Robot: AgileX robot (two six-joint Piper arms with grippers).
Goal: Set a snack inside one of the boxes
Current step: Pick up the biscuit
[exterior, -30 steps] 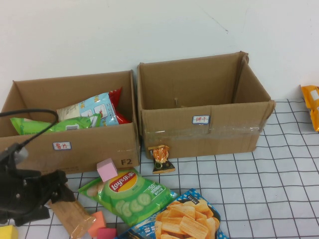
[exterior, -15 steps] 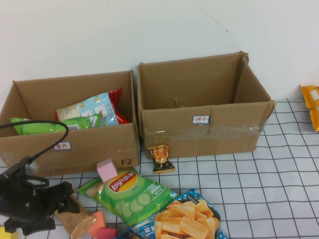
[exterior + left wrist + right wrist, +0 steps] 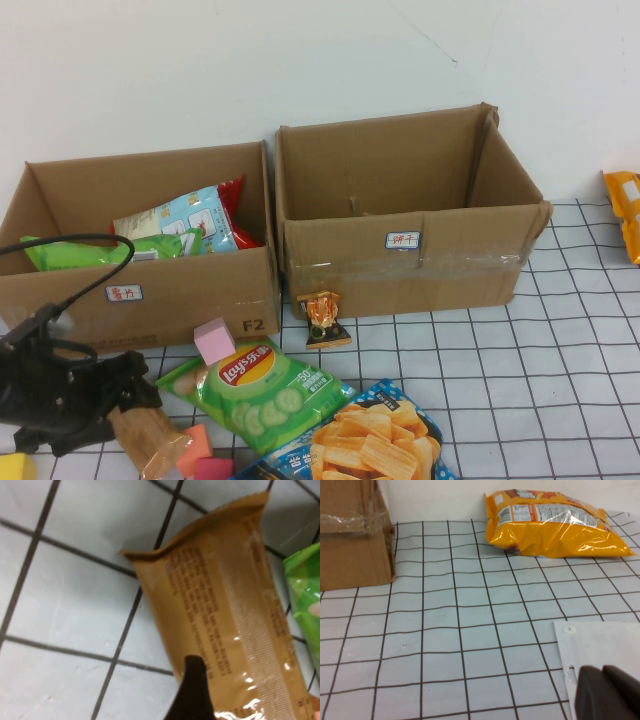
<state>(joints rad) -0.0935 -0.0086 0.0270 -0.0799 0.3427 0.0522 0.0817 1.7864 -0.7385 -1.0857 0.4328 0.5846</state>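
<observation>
A brown snack packet (image 3: 150, 438) lies on the gridded cloth at the front left; in the left wrist view (image 3: 225, 595) its far end casts a shadow. My left gripper (image 3: 128, 388) is over its near end and is open, with one dark finger (image 3: 192, 690) at the packet's edge and the other out of view. Two open cardboard boxes stand at the back. The left box (image 3: 180, 300) holds several snack bags and the right box (image 3: 400, 270) looks empty. My right gripper (image 3: 606, 692) is shut, shows only in its wrist view, and hovers by a white sheet (image 3: 605, 645).
A green Lay's bag (image 3: 260, 385) and a blue chips bag (image 3: 365, 440) lie beside the packet. A pink block (image 3: 214, 340), an orange block (image 3: 195, 448) and a small figurine (image 3: 325, 318) sit nearby. An orange bag (image 3: 550, 522) lies at the far right (image 3: 625, 210).
My left gripper dropped onto the brown packet's near end, then rose slightly. The packet stayed in place under it. The right arm has not visibly moved.
</observation>
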